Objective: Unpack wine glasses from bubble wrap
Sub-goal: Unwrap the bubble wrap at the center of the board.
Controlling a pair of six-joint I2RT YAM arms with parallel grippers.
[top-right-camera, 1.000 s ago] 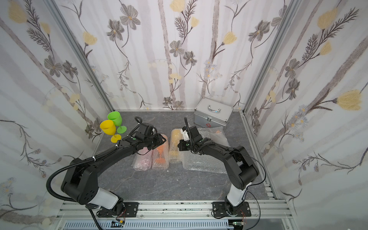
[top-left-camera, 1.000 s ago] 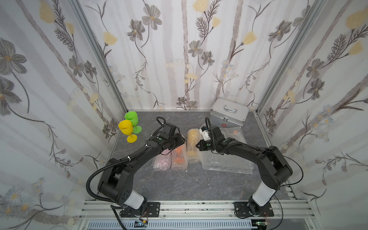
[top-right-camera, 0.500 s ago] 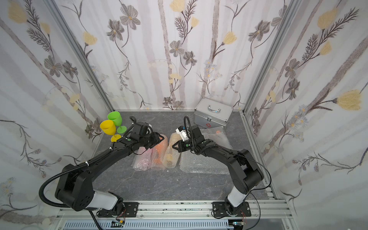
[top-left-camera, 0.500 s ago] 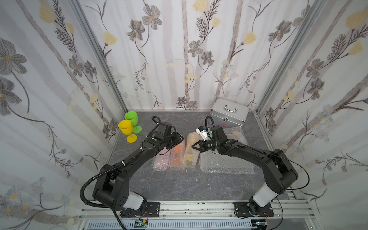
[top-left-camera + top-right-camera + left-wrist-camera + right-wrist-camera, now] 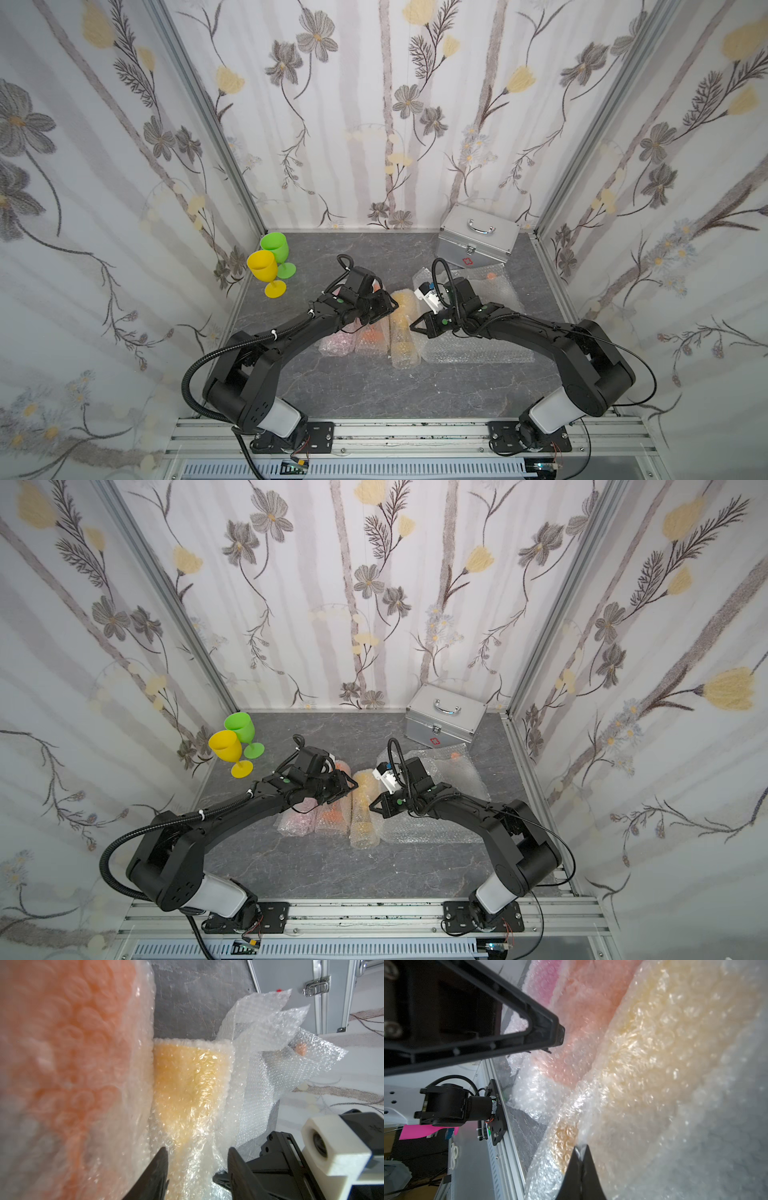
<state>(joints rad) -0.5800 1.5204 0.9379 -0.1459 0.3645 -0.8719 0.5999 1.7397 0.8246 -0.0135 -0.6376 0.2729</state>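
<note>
1. left end effector: fingers part-spread, one on each side of the narrow waist of the wrapped amber-yellow goblet. the fingers are not closed on its bubble wrap, so it does not grip the roll yet.
2. right end effector: fingers pressed together, with a thin sliver of that same wrap nipped between the tips, on the side of the roll facing the right arm.
3. in both top views the two end effectors face each other across the amber-yellow roll. the left one is nearer the bowl end, the right one a little further down its length.
4. the amber-yellow goblet lies on the counter, bowl toward the back wall, fully wrapped.
5. touching it on the left arm's side is the wrapped orange goblet, then the wrapped pink goblet. the three rolls lie side by side, and the left arm reaches over the orange and pink ones.
6. on the other side are flat sheets, crinkled, under the right arm. a small orange thing shows through them near the case; cannot tell what it is.
7. green goblet and yellow goblet: unwrapped, upright, back-left corner, well apart from the rolls.
8. silver case: back right, just behind the flat sheets.
</note>
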